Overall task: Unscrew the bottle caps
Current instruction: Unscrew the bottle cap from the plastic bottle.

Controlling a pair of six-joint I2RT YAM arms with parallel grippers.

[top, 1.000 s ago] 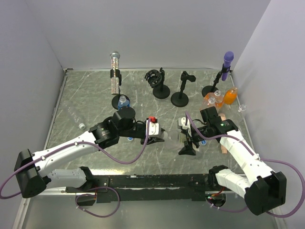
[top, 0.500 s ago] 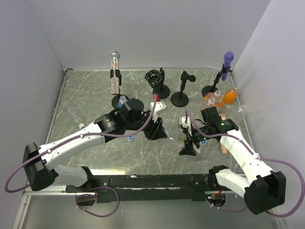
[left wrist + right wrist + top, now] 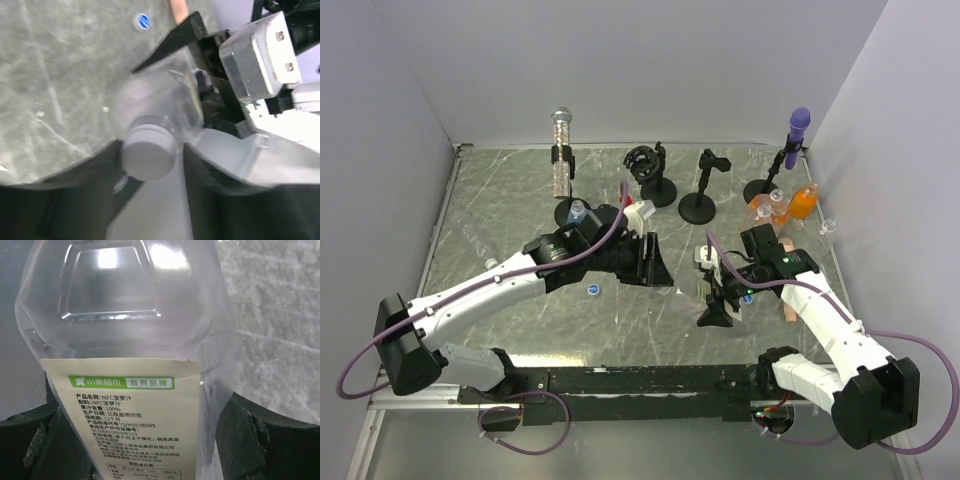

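Bottle cap, pale grey, sitting on the clear bottle above the counter, right of centre. Clamping the bottle's body between the right fingers. Flanking the cap with the left fingers, too blurred for telling grip from gap. Lying loose on the counter: two blue caps.

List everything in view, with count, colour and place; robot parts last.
silver glitter microphone: one, on a stand, back left
purple microphone: one, on a stand, back right
empty stands: two, black, back centre
orange bottles: three, far right
blue-labelled bottle: one, left of centre
loose caps: two, blue, one at table centre, one by right end effector
clear bottle: one, yellow-green label, held by right end effector
pale cap: one, on that bottle, between fingers of left end effector
table: one, grey marbled
arms: two, white and black, near edge
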